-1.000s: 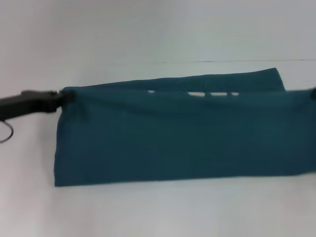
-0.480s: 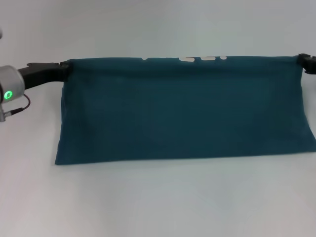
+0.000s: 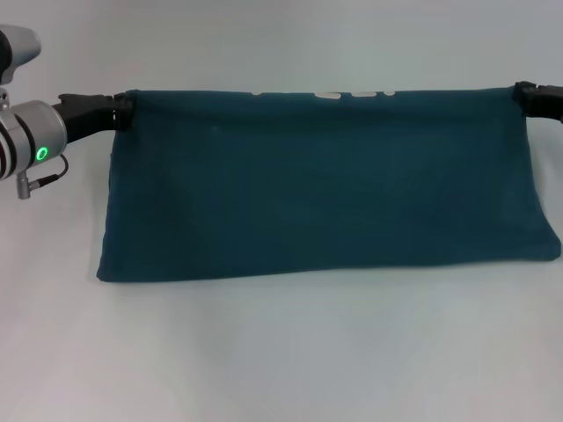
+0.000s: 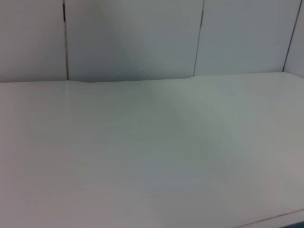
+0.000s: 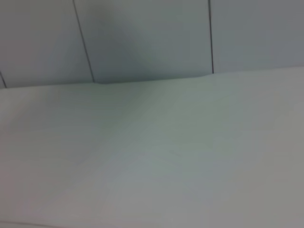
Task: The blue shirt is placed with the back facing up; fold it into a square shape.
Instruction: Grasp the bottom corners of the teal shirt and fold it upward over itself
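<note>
Head view: the blue shirt (image 3: 321, 189) hangs stretched between the left hand (image 3: 125, 110) and right hand (image 3: 521, 93), each pinched shut on a top corner, its lower fold resting on the surface (image 3: 281, 360) (mid-fold, I judge). Next: lay the raised edge over. Wrist views: only bare surface.

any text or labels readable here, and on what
White print along the top edge of the shirt: only the bottom slivers of the letters show, too cut off to read.
Nothing readable on the table, nor in either wrist view.
</note>
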`<state>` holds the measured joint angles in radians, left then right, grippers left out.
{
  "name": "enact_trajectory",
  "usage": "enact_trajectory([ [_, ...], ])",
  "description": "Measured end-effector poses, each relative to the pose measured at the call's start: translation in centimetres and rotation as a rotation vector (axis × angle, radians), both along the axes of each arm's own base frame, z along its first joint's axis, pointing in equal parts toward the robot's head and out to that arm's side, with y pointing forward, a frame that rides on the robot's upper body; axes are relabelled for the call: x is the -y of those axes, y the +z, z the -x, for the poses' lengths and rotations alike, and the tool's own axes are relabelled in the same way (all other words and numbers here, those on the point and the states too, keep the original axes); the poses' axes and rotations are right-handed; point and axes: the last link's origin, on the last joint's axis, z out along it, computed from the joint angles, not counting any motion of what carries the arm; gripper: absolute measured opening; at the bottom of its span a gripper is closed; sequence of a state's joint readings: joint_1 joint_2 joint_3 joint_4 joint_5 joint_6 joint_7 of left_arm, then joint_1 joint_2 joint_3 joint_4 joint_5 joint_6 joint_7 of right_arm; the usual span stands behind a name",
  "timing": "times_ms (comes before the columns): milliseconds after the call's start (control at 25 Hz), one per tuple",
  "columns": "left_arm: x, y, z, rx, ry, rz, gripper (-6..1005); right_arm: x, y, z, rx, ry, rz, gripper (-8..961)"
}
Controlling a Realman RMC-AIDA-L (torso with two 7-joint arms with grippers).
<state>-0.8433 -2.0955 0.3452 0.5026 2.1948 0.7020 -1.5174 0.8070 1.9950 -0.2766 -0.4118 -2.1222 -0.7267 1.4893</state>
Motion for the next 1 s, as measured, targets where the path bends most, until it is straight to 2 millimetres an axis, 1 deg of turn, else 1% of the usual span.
enact_trajectory([
  [360, -0.12, 0.05, -0.11, 0.011, 0.003, -0.011, 107, -0.05, 0.2, -0.13, 0.005, 0.0, -0.012, 145],
  [720, -0.04, -0.37, -0.33, 0.006, -0.003, -0.009, 111, -0.25, -0.51, -0.4, 0.044, -0.033, -0.022, 160],
  [840, -0.18, -0.16, -0.05, -0.001, 0.019, -0.033, 112, -0.27, -0.4, -0.4, 0.042, -0.036, -0.033, 165],
  [920, -0.29, 0.08, 0.29, -0.007, 0.041, -0.059, 151, -0.27, -0.26, -0.52, 0.035, -0.044, -0.045, 168],
  [1000, -0.26, 0.19, 0.63, -0.013, 0.058, -0.076, 189, -0.22, -0.2, -0.63, 0.032, -0.048, -0.049, 240],
])
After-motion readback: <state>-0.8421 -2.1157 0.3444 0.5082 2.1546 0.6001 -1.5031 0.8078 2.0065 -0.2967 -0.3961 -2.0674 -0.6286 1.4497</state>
